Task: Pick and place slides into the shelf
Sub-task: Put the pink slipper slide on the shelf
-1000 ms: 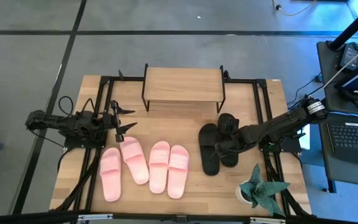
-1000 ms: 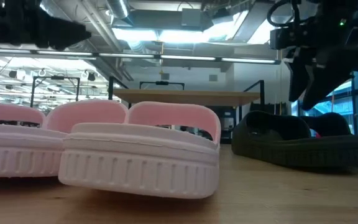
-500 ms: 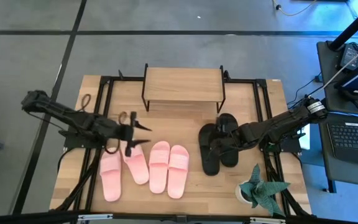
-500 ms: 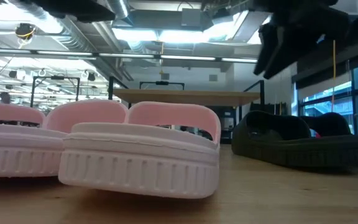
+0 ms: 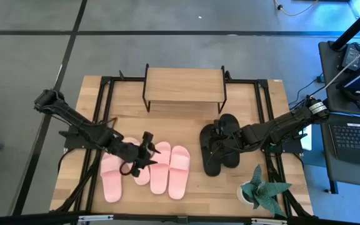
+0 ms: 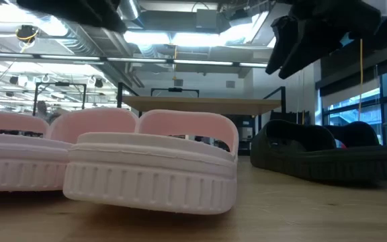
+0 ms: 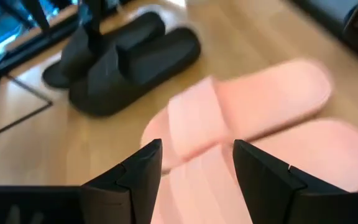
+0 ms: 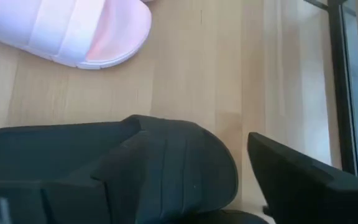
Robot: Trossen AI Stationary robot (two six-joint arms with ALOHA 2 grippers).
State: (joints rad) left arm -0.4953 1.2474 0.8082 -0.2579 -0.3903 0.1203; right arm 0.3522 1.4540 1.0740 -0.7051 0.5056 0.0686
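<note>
Four light pink slides lie side by side on the wooden table, soles down. Two black slides lie to their right. The shelf stands empty at the table's far edge. My left gripper hovers open over the second and third pink slides; in the left wrist view its fingers stand above a pink slide without touching it. My right gripper is open above the black slides and, in the low view, well clear of them. One of its fingers shows beside a black slide.
A small potted plant stands at the table's near right corner, close to the right arm. Black metal frame rails run along both sides of the table. Bare wood lies between the shelf and the slides.
My left gripper has swung from the table's left side toward the right and the near edge, and now stands over the pink slides. My right gripper has risen slightly over the black slides. No slide has moved.
</note>
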